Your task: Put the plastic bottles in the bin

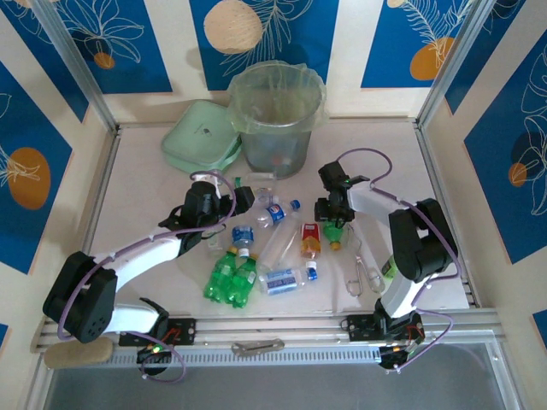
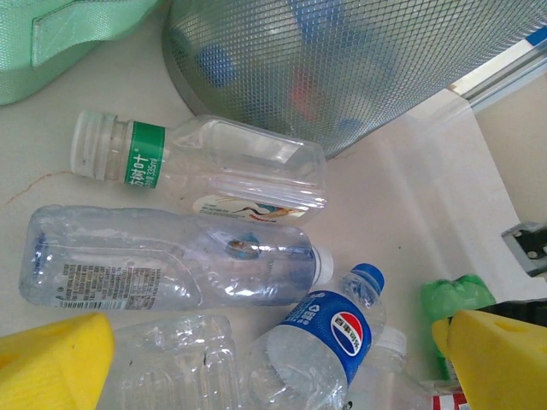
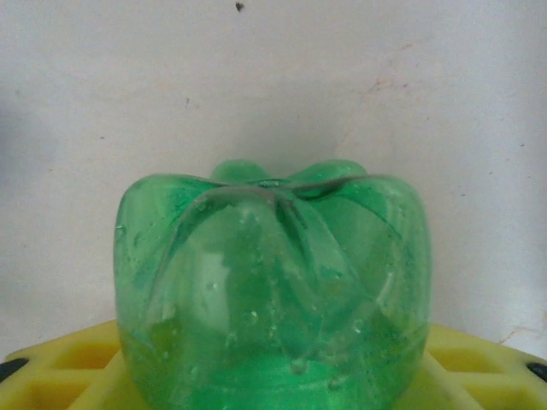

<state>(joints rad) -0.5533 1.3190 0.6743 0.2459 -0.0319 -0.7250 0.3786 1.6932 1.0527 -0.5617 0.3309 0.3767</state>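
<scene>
The left tool (image 2: pixel 275 363) stands wide open and holds nothing. Its yellow pads (image 2: pixel 53 359) frame a litter of bottles lying on the bench (image 1: pixel 137 201). The right tool (image 1: pixel 332 219) is closing on a green bottle (image 3: pixel 273 282), a pad on either side. The bottle's lobed base faces that wrist camera. From above it sits at 3 o'clock of the pile; whether it is off the bench I cannot tell.

From above, left to right:
- A flat pale-green case (image 1: pixel 201 137) lies at 11 o'clock.
- Right against it is the bin (image 1: pixel 276 120) at 12 o'clock, lined with a thin bag.
- A cluster of green yellow-capped bottles (image 1: pixel 231 278) sits at 7 o'clock of the pile.
- A clear blue-labelled bottle (image 1: pixel 284 279) lies just beside them.
- An orange bottle (image 1: pixel 310 241) with a red label lies just right of the pile's centre.
- Metal tongs (image 1: pixel 363 273) lie at 5 o'clock, near the right arm.

The pile lies between the two tools, and the left arm crosses its 9 o'clock side.

The left wrist view adds detail:
- A green-banded bottle (image 2: pixel 201 166) with a white cap lies nearest the bin.
- A long clear bottle (image 2: pixel 171 260) lies alongside it.
- A Pepsi bottle (image 2: pixel 329 337) with a blue cap lies at 5 o'clock.
- Blurred blue and red shapes show through the bin's wall.
</scene>
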